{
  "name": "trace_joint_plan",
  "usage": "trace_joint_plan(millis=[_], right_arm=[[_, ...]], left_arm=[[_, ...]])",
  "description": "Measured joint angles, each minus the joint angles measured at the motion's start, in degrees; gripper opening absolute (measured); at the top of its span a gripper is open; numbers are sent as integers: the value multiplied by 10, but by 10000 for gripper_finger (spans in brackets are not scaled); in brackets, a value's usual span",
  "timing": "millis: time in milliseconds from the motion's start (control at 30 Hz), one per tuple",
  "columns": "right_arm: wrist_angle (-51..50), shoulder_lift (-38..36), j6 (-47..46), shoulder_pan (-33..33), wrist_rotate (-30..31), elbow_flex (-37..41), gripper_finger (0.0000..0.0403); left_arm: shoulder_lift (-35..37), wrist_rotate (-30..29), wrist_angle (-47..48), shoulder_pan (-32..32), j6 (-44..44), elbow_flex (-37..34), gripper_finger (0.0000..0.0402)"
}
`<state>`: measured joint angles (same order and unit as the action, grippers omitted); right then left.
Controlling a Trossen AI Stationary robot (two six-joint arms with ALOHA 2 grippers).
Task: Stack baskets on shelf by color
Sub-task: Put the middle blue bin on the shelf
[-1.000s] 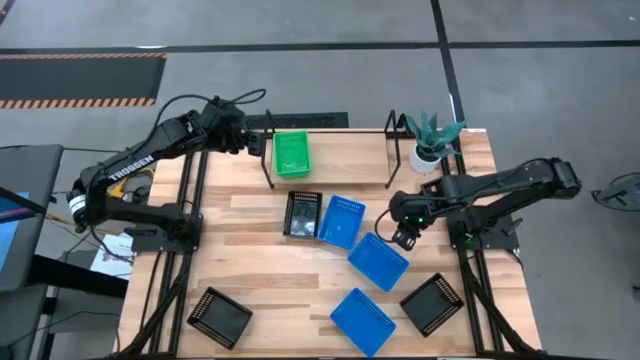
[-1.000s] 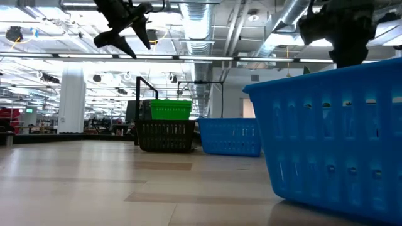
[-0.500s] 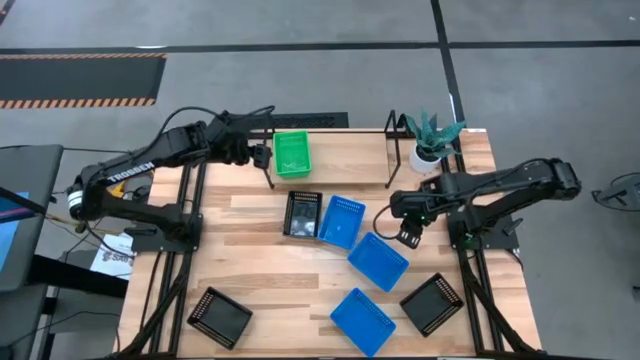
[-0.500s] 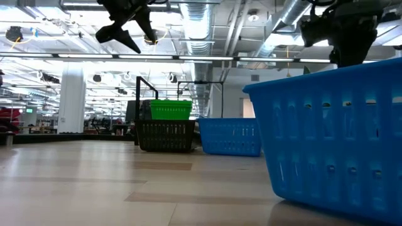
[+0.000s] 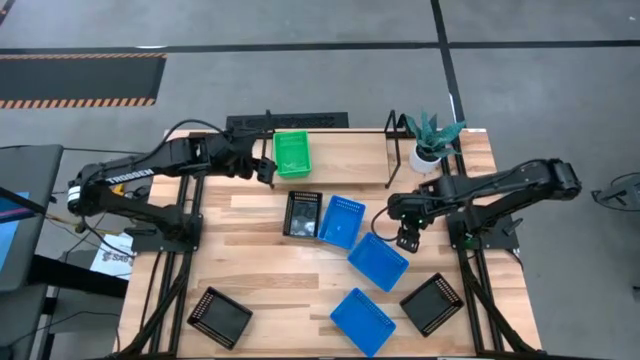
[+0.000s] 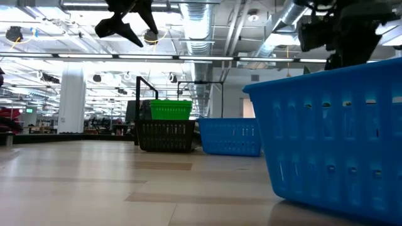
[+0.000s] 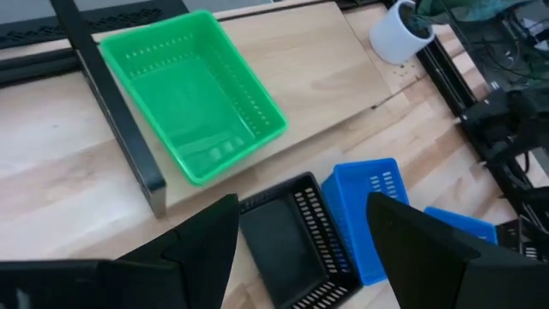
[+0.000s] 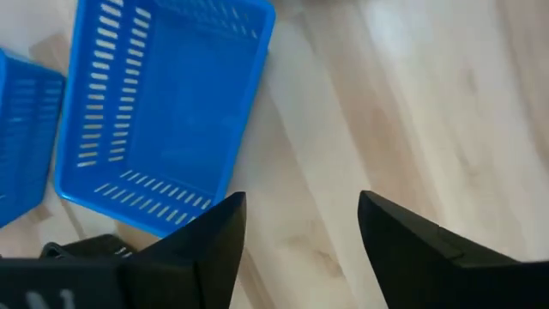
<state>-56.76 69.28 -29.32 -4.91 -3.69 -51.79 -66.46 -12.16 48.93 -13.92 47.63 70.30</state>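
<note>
Seven baskets show, and only one stack is on the shelf so far. Near edge: a black basket point(image 5: 219, 316) by the left corner, a blue basket point(image 5: 363, 320) and another black basket point(image 5: 432, 303) toward the right. Mid-table, a blue basket point(image 5: 378, 261), a third blue basket point(image 5: 341, 221) and a black basket point(image 5: 303, 214). The right gripper point(image 5: 406, 240) hangs wide, empty, beside that middle blue one. Far edge: the green basket point(image 5: 292, 153) sits in the shelf point(image 5: 267, 160), with the left gripper point(image 5: 266, 168) spread open and empty beside it. Blue and black stacks, I'd say, are all left.
</note>
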Motion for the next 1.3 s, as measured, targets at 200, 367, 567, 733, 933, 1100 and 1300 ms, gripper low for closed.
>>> trace_joint_plan(millis=[200, 367, 567, 733, 933, 1100, 1300], right_arm=[[71, 0, -27, -19, -10, 60, 249], [103, 1, -51, -53, -12, 85, 249], [166, 4, -49, -73, 0, 91, 249], [199, 31, -51, -58, 23, 90, 249], [200, 107, -48, -51, 23, 90, 249], [205, 144, -52, -51, 23, 91, 238], [187, 154, -81, -42, 22, 91, 132]], left_arm=[[0, -7, 0, 35, 23, 0, 244], [0, -27, 1, 58, 27, 0, 244], [0, -36, 2, 64, 28, 0, 244], [0, -37, 6, 64, 28, 0, 244], [0, -37, 17, 64, 28, 0, 244], [0, -48, 19, 64, 26, 0, 244], [0, -58, 22, 63, 26, 0, 244]])
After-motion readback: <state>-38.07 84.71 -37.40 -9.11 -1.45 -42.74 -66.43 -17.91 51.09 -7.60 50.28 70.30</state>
